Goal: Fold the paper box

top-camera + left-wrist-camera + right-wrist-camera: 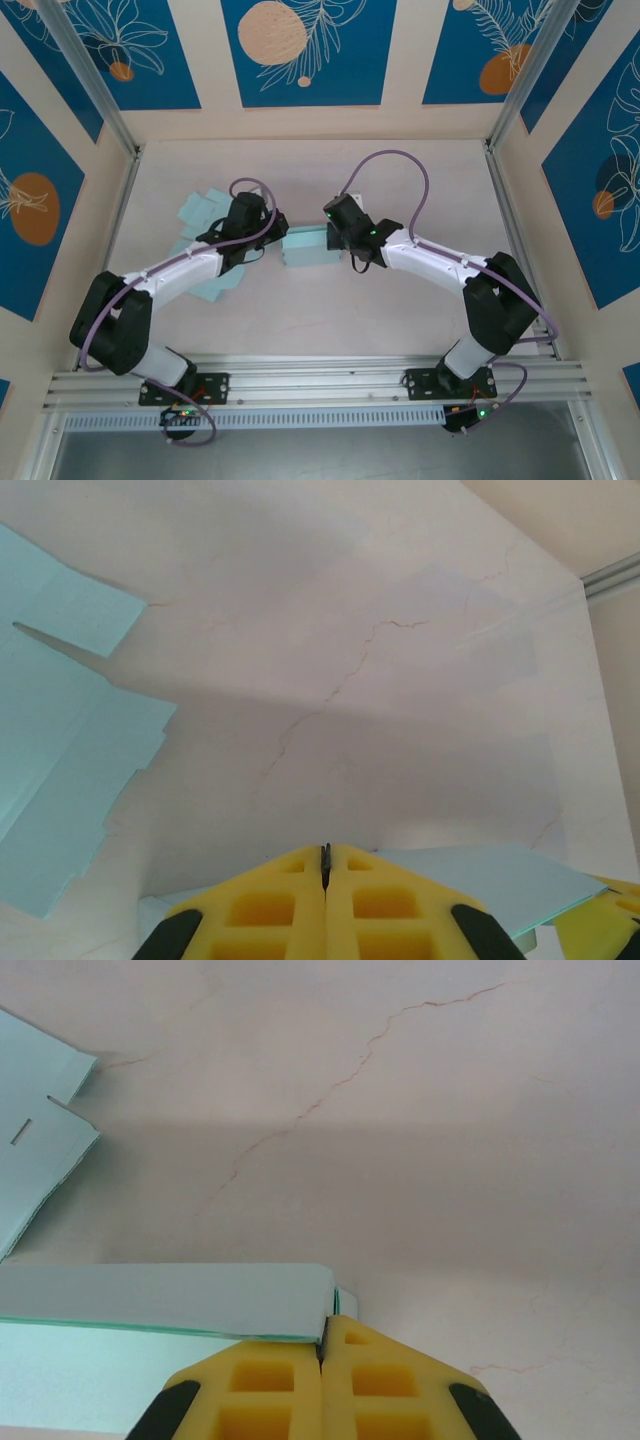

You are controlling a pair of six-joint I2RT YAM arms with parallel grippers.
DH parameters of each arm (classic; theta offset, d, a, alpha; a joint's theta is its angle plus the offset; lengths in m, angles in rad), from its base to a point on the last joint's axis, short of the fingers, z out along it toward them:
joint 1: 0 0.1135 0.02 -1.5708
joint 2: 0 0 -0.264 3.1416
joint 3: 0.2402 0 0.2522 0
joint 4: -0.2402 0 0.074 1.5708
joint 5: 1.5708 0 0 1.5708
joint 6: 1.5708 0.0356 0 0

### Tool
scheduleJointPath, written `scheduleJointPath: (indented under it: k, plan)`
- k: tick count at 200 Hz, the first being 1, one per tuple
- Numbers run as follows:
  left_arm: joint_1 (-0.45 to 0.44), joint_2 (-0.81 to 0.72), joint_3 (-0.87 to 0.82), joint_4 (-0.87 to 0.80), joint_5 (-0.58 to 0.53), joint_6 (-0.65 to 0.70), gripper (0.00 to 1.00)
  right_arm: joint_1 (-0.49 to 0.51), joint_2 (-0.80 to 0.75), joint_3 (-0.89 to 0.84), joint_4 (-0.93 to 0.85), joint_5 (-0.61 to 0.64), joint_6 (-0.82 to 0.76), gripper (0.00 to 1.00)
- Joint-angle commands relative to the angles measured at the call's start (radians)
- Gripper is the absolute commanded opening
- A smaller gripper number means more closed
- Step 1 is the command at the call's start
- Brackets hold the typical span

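Panel of paper box (305, 248) runs left-right between hands; right hand (322, 1335) pinches its end, left hand (325, 852) closed.

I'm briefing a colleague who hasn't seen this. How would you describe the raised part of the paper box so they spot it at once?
On the pale table, look to the middle. Between the left end effector and right end effector sits the paper box's pale teal panel. Unlike the flaps lying flat to its left, it stands raised.

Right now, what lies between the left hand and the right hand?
A pale blue panel of the paper box lies between left hand and right hand, in the top view.
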Motion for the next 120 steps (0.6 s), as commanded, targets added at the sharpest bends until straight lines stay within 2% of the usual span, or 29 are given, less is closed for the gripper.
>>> scheduleJointPath:
  k: [1,18,58,78,120]
  plan:
    - [-0.017,0.032,-0.025,-0.082,0.080,-0.050,0.04,0.019,0.076,-0.060,-0.181,-0.087,0.026,0.00]
    - [-0.017,0.022,-0.013,-0.072,0.105,-0.079,0.05,0.020,0.075,-0.063,-0.176,-0.089,0.026,0.00]
    - [-0.016,-0.015,-0.031,-0.090,0.119,-0.114,0.14,0.020,0.077,-0.062,-0.165,-0.095,0.021,0.00]
    - [-0.015,-0.052,-0.045,-0.160,0.097,-0.084,0.31,0.022,0.079,-0.062,-0.167,-0.095,0.019,0.00]
    - [-0.013,-0.113,-0.032,-0.331,0.085,0.010,0.36,0.023,0.073,-0.065,-0.169,-0.089,0.024,0.00]
